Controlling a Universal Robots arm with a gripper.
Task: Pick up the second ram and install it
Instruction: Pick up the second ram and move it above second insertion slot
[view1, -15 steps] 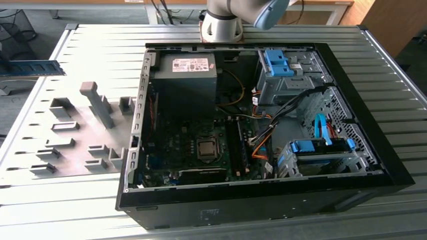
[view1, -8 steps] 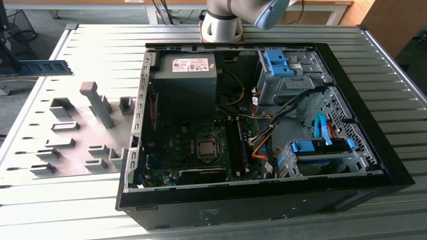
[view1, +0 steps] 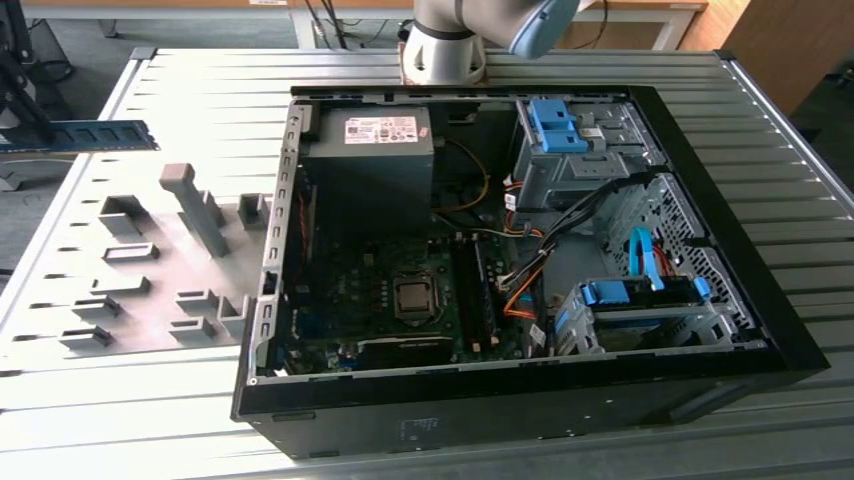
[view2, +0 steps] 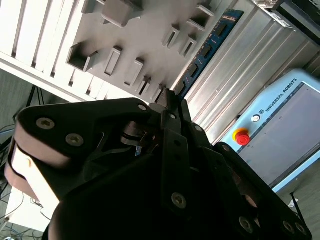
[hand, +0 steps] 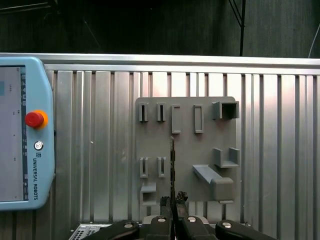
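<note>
In the exterior view I saw one thin blue-green circuit-board memory stick hanging level in the air at the upper left of the frame. It was above the ribbed aluminium worktop and well apart from the one open black computer case at centre and right.

In both wrist views the black jaws were closed on the stick partway along its length. I judged this grip was meant to leave both ends free for seating in a slot.

Beneath it lay one grey plastic holder plate with several empty pockets, probably there to present parts for easy pickup.

Inside the case I counted two chunky bright-blue plastic drive latches, the second at lower right. One pale-blue control pendant with one red stop button rested on the worktop.
</note>
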